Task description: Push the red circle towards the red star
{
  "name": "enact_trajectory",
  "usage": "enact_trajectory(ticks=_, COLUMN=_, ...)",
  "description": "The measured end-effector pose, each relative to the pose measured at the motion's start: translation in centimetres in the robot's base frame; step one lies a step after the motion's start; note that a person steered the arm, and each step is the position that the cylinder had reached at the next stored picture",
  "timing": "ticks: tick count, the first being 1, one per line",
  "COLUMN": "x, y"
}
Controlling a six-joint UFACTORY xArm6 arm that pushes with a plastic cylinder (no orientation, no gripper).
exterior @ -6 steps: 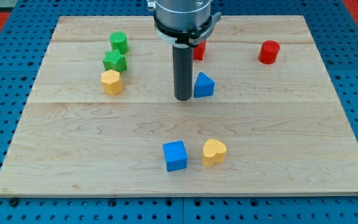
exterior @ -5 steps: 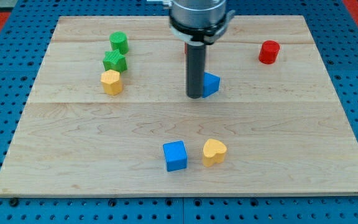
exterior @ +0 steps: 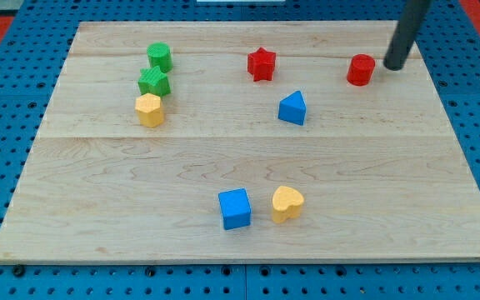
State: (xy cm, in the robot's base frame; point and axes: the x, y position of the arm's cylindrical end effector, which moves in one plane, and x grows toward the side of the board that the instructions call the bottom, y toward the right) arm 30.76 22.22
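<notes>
The red circle (exterior: pixel 360 70) sits near the view's top right on the wooden board (exterior: pixel 98 208). The red star (exterior: pixel 261 64) lies to its left, near the top middle. My tip (exterior: pixel 394 67) is just to the right of the red circle, a small gap from it, with the rod leaning up out of the view's top. A blue triangle (exterior: pixel 292 109) lies below and between the star and the circle.
A green circle (exterior: pixel 159 57), a green star-like block (exterior: pixel 153 82) and a yellow hexagon (exterior: pixel 149 109) stand in a column at the left. A blue cube (exterior: pixel 235 208) and a yellow heart (exterior: pixel 287 203) sit near the bottom middle.
My tip has moved from beside the blue triangle to the right of the red circle. The blue triangle has shifted to the right. The red star is uncovered now.
</notes>
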Motion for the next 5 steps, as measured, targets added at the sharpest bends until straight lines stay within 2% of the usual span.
enact_trajectory(ticks=1, x=1.8, y=0.8)
enact_trajectory(ticks=2, x=1.2, y=-1.1)
enact_trajectory(ticks=3, x=0.0, y=-5.6)
enact_trajectory(ticks=5, x=0.2, y=-7.6)
